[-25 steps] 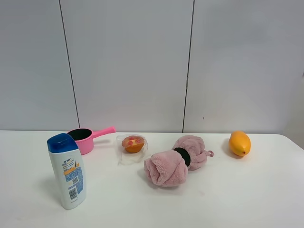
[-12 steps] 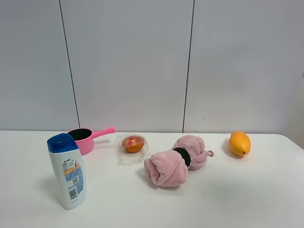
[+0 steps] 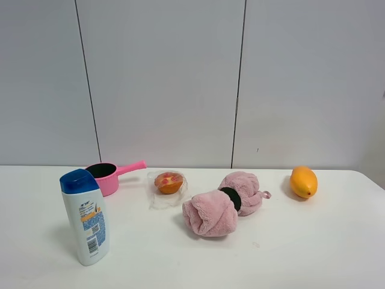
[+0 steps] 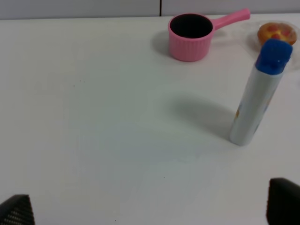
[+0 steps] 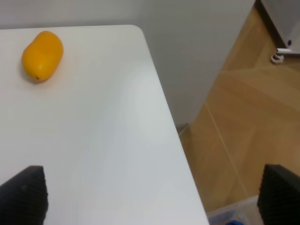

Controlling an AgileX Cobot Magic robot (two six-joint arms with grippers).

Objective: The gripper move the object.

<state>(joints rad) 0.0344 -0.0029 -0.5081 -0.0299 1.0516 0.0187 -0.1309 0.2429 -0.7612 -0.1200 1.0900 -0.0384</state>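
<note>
The golden-brown tart [image 3: 169,182] with red spots sits in loose clear plastic on the white table [image 3: 301,241], right of the pink pot. It also shows in the left wrist view [image 4: 276,33], behind the bottle. No arm shows in the exterior high view. The left gripper [image 4: 150,208] has its fingertips [image 4: 283,201] spread wide at the picture's corners, open and empty, far from the tart. The right gripper [image 5: 150,194] is also wide open and empty, with its fingertips [image 5: 23,192] over the table's right end near the mango [image 5: 42,55].
A white bottle with a blue cap [image 3: 85,218] stands front left. A pink pot with a handle [image 3: 106,176] sits behind it. A rolled pink towel [image 3: 224,201] lies mid-table. The mango [image 3: 303,181] lies far right. The table edge [image 5: 168,122] drops to wooden floor.
</note>
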